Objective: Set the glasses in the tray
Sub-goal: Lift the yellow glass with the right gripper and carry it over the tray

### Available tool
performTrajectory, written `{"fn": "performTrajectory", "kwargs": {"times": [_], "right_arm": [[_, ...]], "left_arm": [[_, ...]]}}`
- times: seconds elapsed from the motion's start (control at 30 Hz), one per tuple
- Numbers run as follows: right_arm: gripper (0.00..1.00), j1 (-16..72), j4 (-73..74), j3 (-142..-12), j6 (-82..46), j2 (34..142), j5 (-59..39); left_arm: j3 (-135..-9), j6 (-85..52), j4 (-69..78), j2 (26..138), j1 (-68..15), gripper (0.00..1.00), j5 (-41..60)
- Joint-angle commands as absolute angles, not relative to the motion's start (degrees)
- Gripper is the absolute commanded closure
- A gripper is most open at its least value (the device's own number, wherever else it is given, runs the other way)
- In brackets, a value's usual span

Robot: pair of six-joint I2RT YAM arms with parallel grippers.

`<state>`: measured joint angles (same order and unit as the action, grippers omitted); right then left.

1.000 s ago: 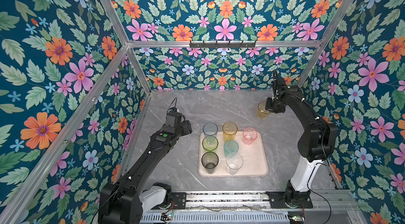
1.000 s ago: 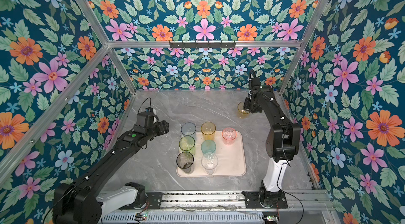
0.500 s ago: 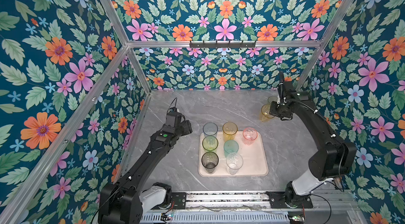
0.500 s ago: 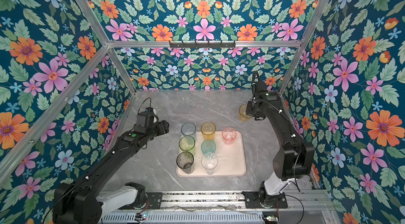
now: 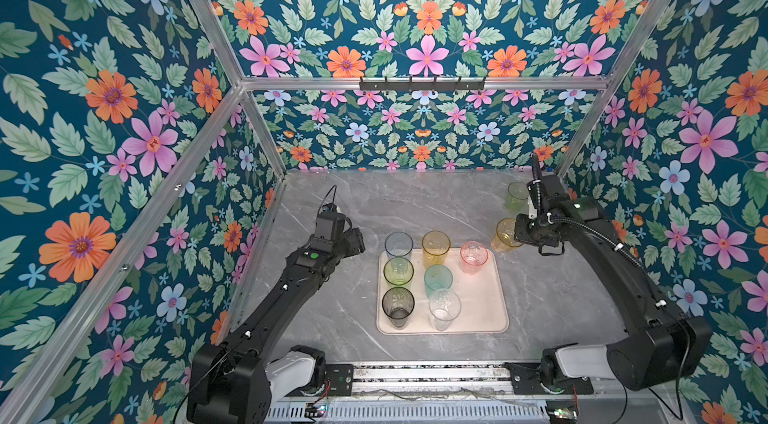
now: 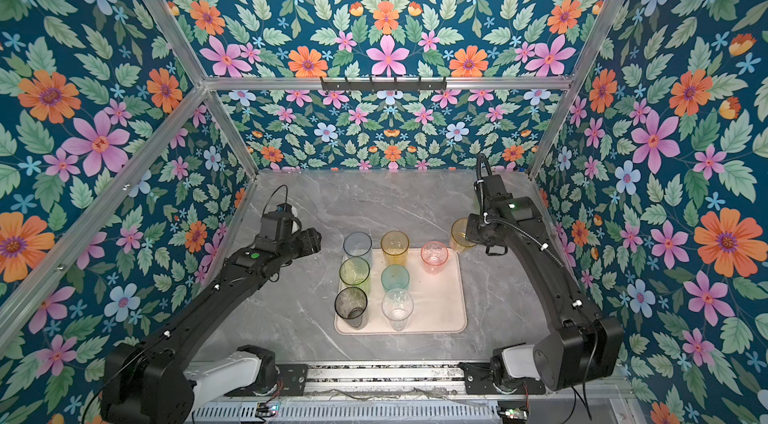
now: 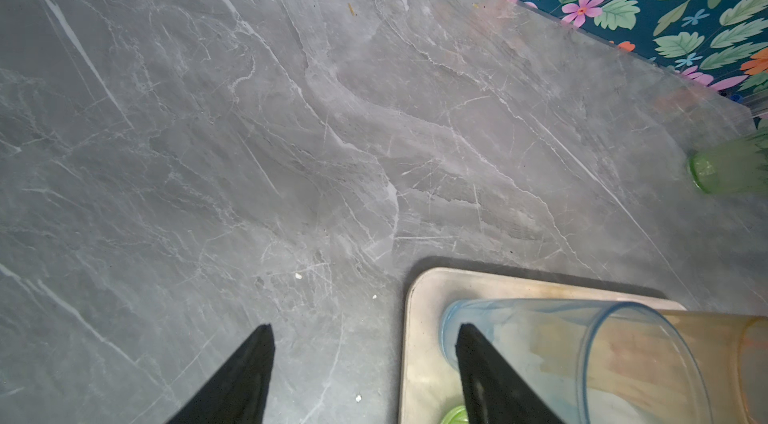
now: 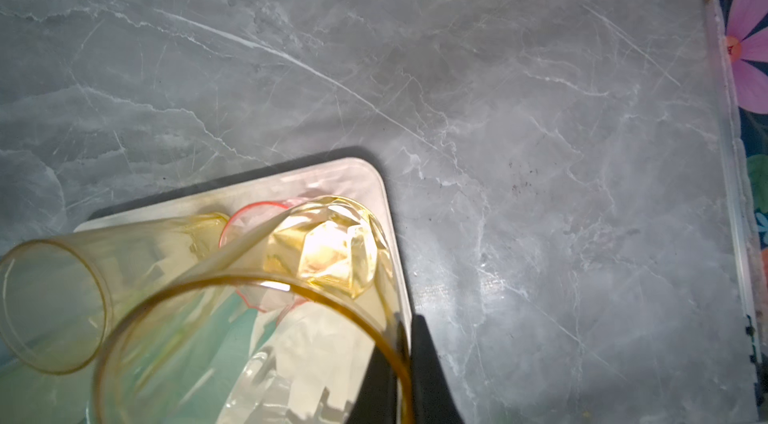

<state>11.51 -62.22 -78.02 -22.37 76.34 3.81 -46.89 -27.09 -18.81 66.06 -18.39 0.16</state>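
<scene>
Both top views: I see seven glasses [image 5: 437, 278] standing on the tray [image 5: 482, 312]. The right tool [image 5: 516, 234] pinches an amber glass [image 5: 503, 235] just beside the tray's back right corner. A green glass [image 5: 516, 195] stands on the table [image 5: 561, 297] behind.

Left wrist: the left tool [image 7: 365, 330] is spread and empty, by the blue glass [image 7: 561, 351].

Right wrist: the amber glass [image 8: 324, 260] is tilted, gripped by its rim.

A grey, white-veined marble counter [image 5: 415, 202] lies under teal floral wallpaper [image 5: 424, 131] on the left, right and far walls, framed by aluminium bars [image 5: 291, 83]. A black hook rail [image 5: 422, 83] sits on the far bar. Pale crumbs [image 7: 298, 275] dot the counter.
</scene>
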Motion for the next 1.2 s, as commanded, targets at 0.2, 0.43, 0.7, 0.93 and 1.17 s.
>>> {"fn": "performTrajectory", "kwargs": {"times": [0.2,0.43,0.7,0.93,1.17], "right_arm": [[1.0,15.97,-67.12,-71.19,-25.98,67.88,7.54],[1.0,22.61,-68.26,-66.18,-30.26,65.09,9.83],[1.0,31.76,-65.24,-61.07,-33.51,64.42,12.15],[1.0,33.52,-60.39,-57.09,-34.78,65.33,9.02],[1.0,35.05,-56.17,-54.66,-35.46,67.54,7.48]], "left_arm": [[-46.94,-27.27,-17.24,66.31,-18.37,0.28,0.4],[-46.94,-27.45,-17.03,66.38,-18.4,0.28,0.61],[-46.6,-27.85,-16.83,66.48,-18.37,0.28,0.79],[-45.46,-28.14,-16.68,65.84,-18.37,0.28,0.62],[-45.32,-28.3,-16.45,66.26,-18.37,0.28,0.45]]}}
